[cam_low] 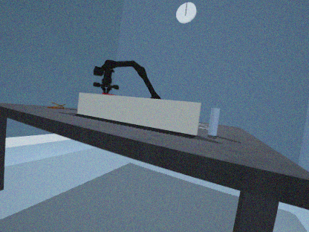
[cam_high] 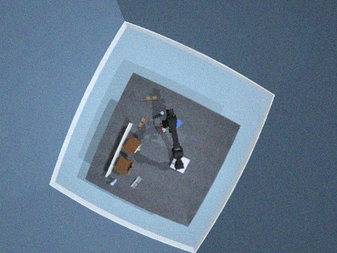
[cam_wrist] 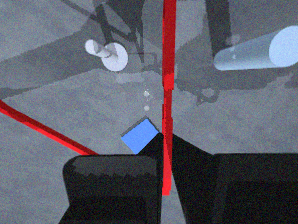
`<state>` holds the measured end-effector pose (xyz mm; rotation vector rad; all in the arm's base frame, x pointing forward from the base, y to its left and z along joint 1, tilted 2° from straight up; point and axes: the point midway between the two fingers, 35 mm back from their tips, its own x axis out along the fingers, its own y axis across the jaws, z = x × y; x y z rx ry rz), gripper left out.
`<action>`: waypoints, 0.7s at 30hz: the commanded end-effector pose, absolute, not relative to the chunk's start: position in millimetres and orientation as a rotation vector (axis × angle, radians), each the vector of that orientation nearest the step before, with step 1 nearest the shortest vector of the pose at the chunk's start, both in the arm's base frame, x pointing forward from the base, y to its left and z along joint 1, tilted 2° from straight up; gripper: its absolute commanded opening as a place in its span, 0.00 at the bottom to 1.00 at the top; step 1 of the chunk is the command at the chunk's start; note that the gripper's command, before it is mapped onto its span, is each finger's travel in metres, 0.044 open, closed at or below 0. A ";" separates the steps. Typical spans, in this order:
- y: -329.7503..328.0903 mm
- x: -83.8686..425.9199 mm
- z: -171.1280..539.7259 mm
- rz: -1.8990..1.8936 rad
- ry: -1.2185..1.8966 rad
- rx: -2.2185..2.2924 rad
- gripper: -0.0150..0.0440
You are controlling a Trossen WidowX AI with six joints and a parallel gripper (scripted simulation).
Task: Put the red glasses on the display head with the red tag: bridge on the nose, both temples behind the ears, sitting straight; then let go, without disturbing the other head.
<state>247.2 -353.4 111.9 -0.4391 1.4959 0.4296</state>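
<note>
Beside the long pale panel (cam_high: 119, 150) (cam_low: 139, 113) on the dark surface (cam_high: 202, 134) (cam_low: 260, 152), two brown heads (cam_high: 131, 145) (cam_high: 123, 165) wait; we can't read their tags. Our claw (cam_high: 164, 122) (cam_low: 106, 91) (cam_wrist: 164, 137) pinches the red glasses (cam_high: 161, 130) (cam_low: 108, 94) (cam_wrist: 169, 45), near the panel's end. Grasp done, we judge; carrying, seating and release remain!

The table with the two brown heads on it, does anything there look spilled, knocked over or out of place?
Nothing looks spilled or broken. The red glasses are off both brown heads, but that fits the job: the end effector grips them.
</note>
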 end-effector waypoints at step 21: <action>-297.7 318.1 98.2 0.778 1.388 -0.794 0.25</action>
